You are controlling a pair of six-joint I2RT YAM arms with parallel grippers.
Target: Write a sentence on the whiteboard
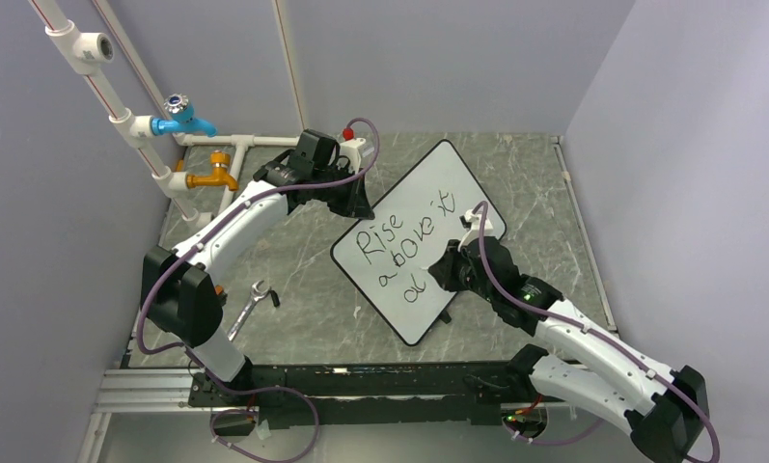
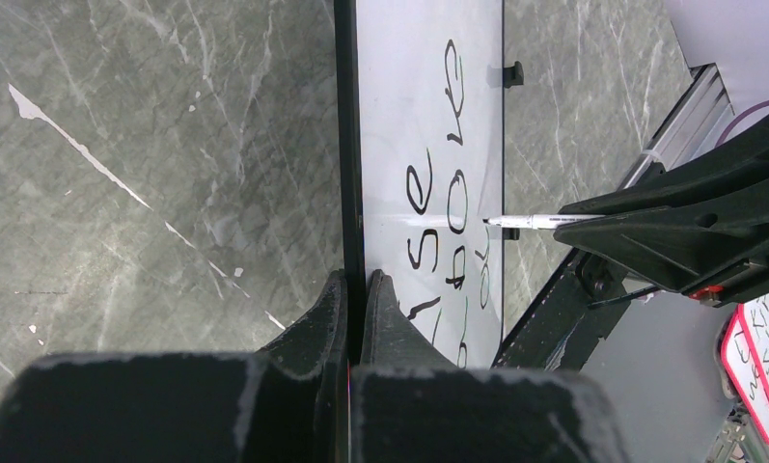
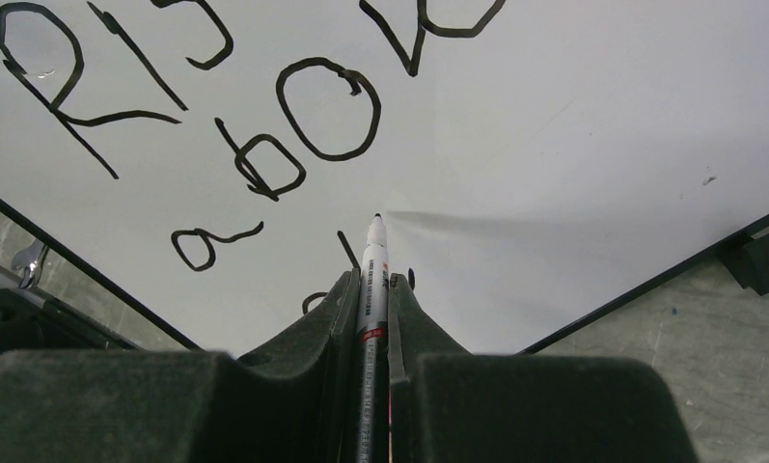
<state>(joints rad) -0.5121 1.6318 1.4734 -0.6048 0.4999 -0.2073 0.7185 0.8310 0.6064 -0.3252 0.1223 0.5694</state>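
Me: While my left gripper point(image 2: 353, 280) is clamping the black rim of the whiteboard point(image 1: 428, 203), jaws closed on its left-hand edge, my right gripper point(image 3: 373, 282) is pinching the marker point(image 3: 373, 253) tight between both fingers, tip pointing out ahead.

Ops: Where's the board sitting?

Me: It's tilted up on the marbled table point(image 1: 293, 256), turned diagonal between my two arms. The sentence point(image 1: 399, 246) is reading "Rise", "above it", then what looks like "al" on the third line, so I'm judging one letter is missing.

Ops: Tip touching?

Me: It's sitting at or just on the white, right of the last strokes; I'm not managing to tell contact from these views.

Ops: Plan for the stroke?

Me: I'm aiming for light downward pressure, marker held steep, one short stroke running parallel to the previous "l" with a clear gap. Left clamp should be holding firm so the board isn't sliding on its feet. I'm planning on lifting straight off at the end so no tail is dragging.
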